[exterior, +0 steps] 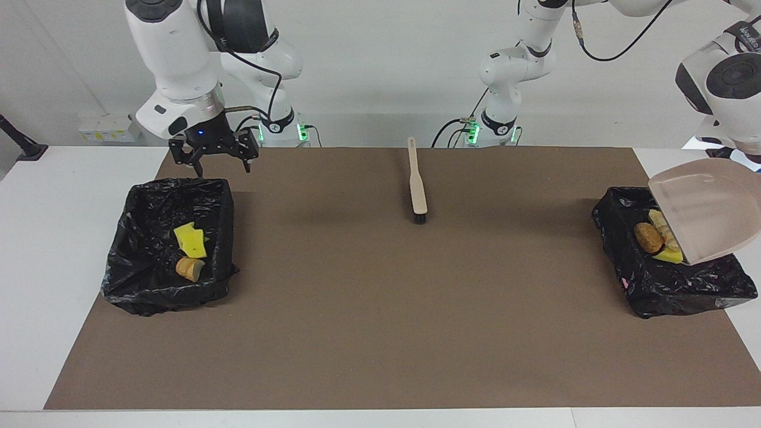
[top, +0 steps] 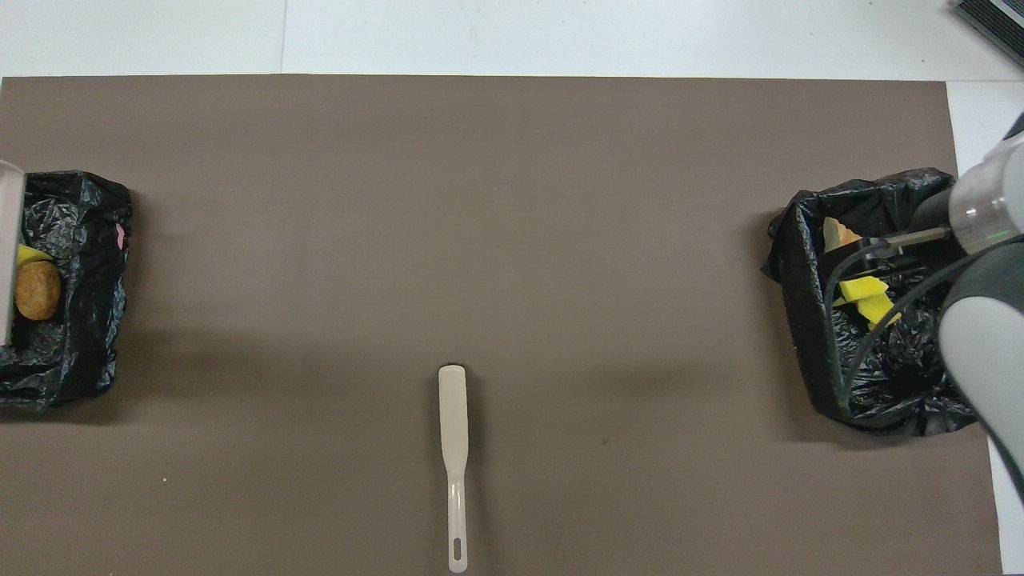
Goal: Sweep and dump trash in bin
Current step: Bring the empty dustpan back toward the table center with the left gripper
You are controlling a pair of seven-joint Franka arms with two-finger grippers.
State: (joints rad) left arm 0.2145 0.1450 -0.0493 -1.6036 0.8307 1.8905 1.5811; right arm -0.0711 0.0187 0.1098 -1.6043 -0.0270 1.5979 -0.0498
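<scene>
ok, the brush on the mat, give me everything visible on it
The brush is slim and beige, looks like plastic, with a thin handle that has a hanging slot at its tip, widening into a flat head with dark bristles showing underneath at the end. It lies flat on the brown mat, midway between the two bins, handle pointing toward the robots, head away from them. Nothing touches it; neither gripper is near.

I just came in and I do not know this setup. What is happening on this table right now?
The trash is in two black-lined bins. The left arm holds the beige dustpan tilted over the bin at its end, where bread lumps and a sponge chunk lie. The right end effector, open and empty, hangs by the other bin, which holds a sponge chunk and a bread piece. The brush lies on the mat.
</scene>
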